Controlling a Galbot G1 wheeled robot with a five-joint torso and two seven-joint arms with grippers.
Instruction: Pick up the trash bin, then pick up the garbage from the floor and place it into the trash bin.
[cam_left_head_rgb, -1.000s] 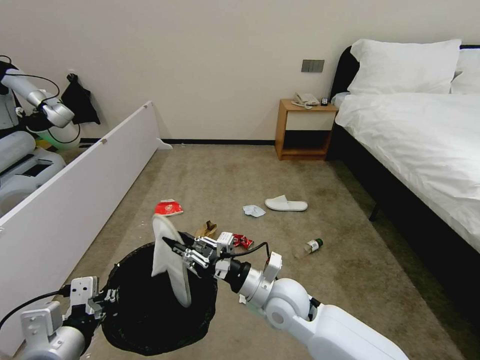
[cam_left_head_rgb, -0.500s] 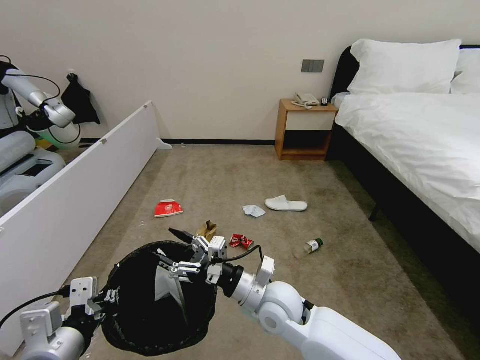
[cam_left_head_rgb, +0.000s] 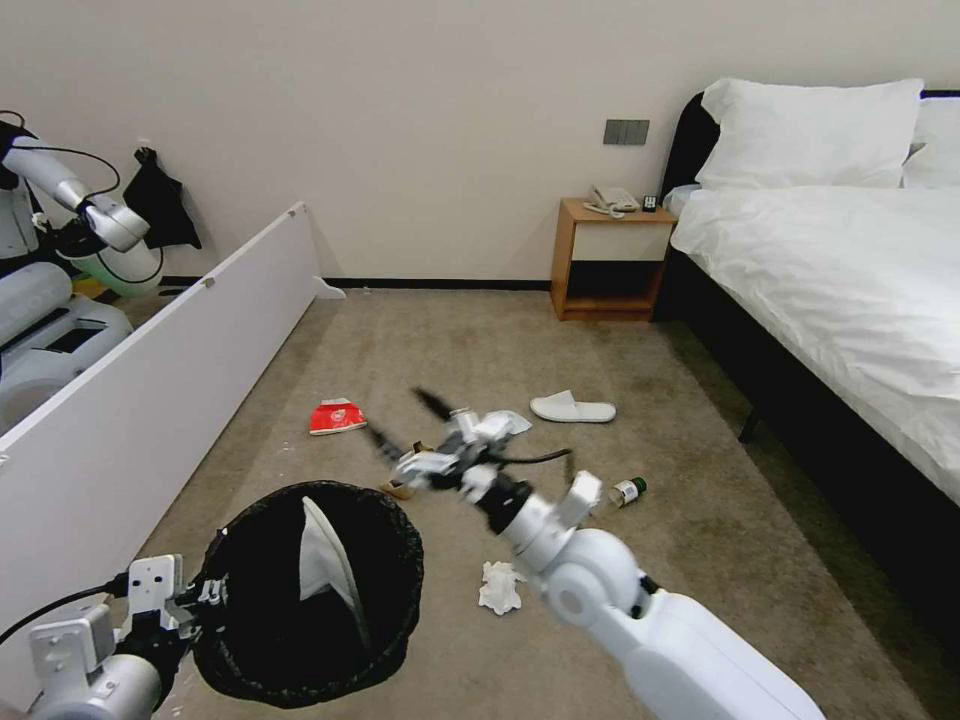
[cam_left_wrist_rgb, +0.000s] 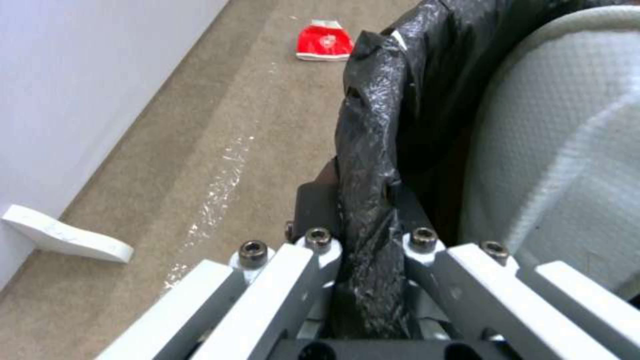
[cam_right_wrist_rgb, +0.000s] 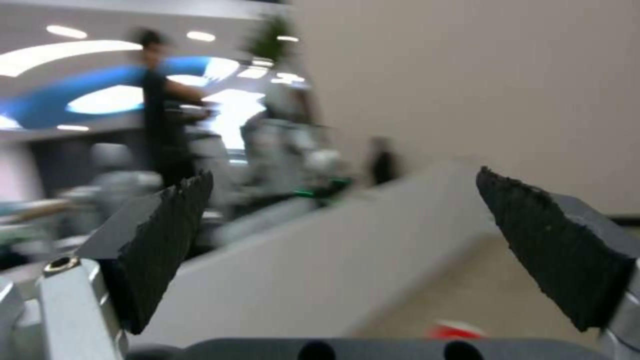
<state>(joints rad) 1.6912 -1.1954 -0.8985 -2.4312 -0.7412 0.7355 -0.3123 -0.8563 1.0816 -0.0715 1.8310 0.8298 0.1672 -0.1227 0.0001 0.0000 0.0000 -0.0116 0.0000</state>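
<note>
While the left gripper (cam_left_wrist_rgb: 363, 235) pinched the trash bin's (cam_left_head_rgb: 400, 560) bag-lined rim, one white slipper (cam_left_head_rgb: 325, 565) stood inside.

Over the floor (cam_left_head_rgb: 700, 520), the right gripper (cam_left_head_rgb: 400, 425) hung empty, jaws wide apart, near the brown paper bag (cam_left_head_rgb: 400, 488). A good pickup probably meant descending squarely onto one piece.

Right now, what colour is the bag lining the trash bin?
Black; the bag shows best in the head view.
</note>
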